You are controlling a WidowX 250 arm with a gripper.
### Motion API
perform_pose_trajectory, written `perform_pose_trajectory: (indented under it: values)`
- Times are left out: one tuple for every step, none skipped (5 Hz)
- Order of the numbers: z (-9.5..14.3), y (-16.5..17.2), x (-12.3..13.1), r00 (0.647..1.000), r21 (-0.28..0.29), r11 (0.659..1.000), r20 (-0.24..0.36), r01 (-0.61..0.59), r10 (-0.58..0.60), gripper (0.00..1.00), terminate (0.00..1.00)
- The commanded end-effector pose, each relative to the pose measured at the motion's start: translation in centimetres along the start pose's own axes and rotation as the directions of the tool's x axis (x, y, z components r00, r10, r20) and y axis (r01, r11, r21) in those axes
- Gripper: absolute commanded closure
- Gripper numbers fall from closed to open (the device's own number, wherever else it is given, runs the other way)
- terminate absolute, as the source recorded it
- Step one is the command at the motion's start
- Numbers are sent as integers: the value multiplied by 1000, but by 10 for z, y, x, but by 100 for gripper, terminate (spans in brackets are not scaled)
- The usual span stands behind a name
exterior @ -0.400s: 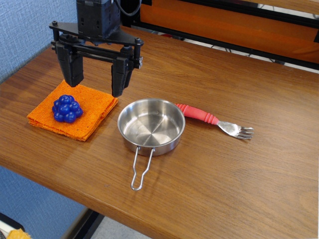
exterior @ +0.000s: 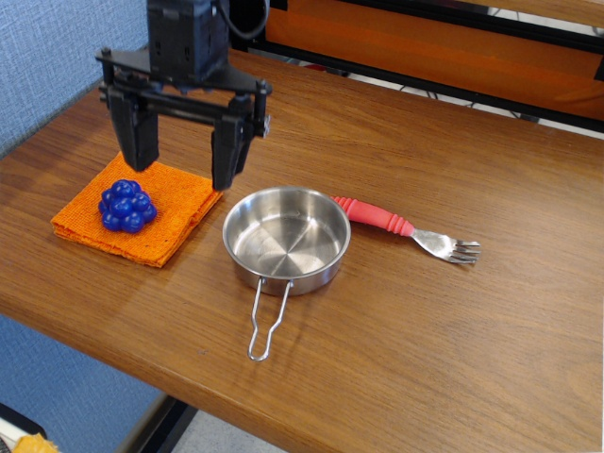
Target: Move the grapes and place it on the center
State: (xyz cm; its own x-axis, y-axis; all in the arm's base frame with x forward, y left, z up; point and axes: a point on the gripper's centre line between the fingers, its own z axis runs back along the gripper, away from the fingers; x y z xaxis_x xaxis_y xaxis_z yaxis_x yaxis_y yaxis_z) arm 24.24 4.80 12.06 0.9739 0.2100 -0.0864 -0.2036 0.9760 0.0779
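The grapes (exterior: pixel 126 207), a small glossy deep-blue cluster, sit on a folded orange cloth (exterior: pixel 142 209) at the left of the table. My black gripper (exterior: pixel 181 173) hangs open above the cloth, behind and to the right of the grapes, with its two fingers wide apart and nothing between them. It does not touch the grapes. The bare brown wood tabletop (exterior: pixel 396 160) stretches behind and to the right of the pan.
A round steel pan (exterior: pixel 286 237) with a wire handle stands right of the cloth. A fork with a red handle (exterior: pixel 401 229) lies just right of the pan. The table's front edge runs along the lower left.
The gripper has shifted very slightly; it stays open above the cloth. The grapes, pan and fork have not moved.
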Motion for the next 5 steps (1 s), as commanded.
perform_pose_trajectory:
  values:
    - [1, 35, 17, 996, 9, 996, 26, -83, 83, 0, 0]
    - [-6, 65, 28, 989, 35, 990, 66, -134, 132, 0, 0]
    - [-17, 81, 49, 980, 34, 984, 99, -174, 170, 0, 0]
    - [-29, 96, 55, 976, 42, 980, 110, -193, 188, 0, 0]
    - [-46, 100, 57, 976, 47, 979, 93, -200, 195, 0, 0]
